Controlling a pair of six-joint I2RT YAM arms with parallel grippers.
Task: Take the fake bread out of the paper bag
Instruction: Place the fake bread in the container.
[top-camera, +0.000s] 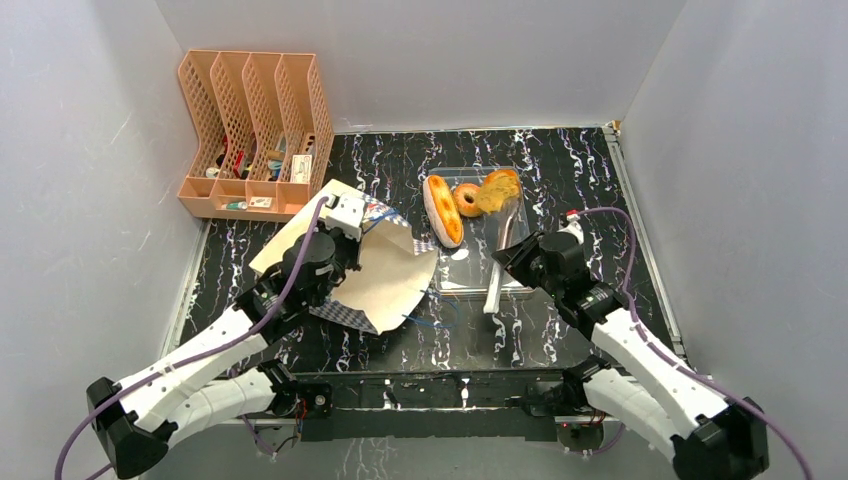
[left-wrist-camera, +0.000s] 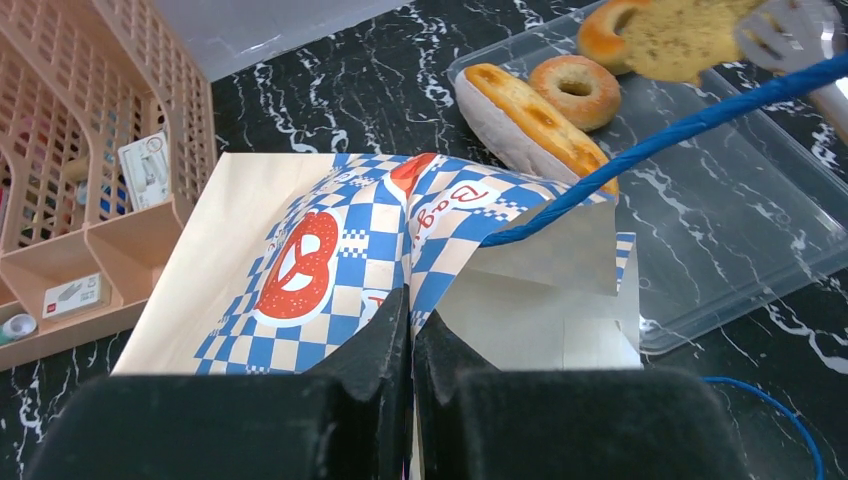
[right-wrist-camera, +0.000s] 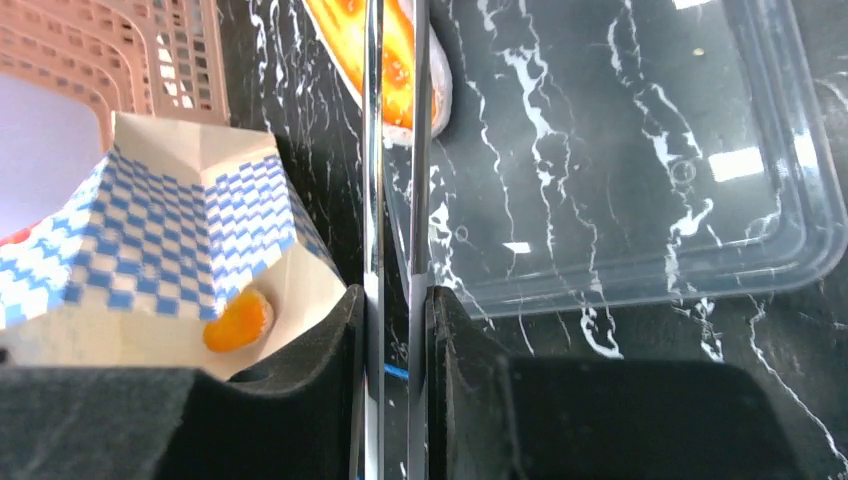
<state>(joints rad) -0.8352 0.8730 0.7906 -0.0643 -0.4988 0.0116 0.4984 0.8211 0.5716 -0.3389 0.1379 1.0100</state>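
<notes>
The paper bag (top-camera: 385, 275) lies on its side, mouth toward the right arm. My left gripper (left-wrist-camera: 412, 320) is shut on its checkered rim (left-wrist-camera: 420, 230). My right gripper (right-wrist-camera: 397, 310) is shut on the metal tongs (right-wrist-camera: 372, 150), whose tips (left-wrist-camera: 790, 35) are at a flat brown slice (left-wrist-camera: 680, 35) over the far end of the clear tray (top-camera: 470, 265). A long golden loaf (top-camera: 442, 210) and a glazed ring (top-camera: 467, 198) lie in the tray. A second ring (left-wrist-camera: 605, 30) shows behind the slice. An orange rounded piece (right-wrist-camera: 237, 320) sits inside the bag mouth.
A peach mesh organizer (top-camera: 255, 135) with small items stands at the back left, close behind the bag. The bag's blue cord handle (left-wrist-camera: 660, 140) stretches across toward the tray. Grey walls close in the black marbled table (top-camera: 560, 160) on three sides.
</notes>
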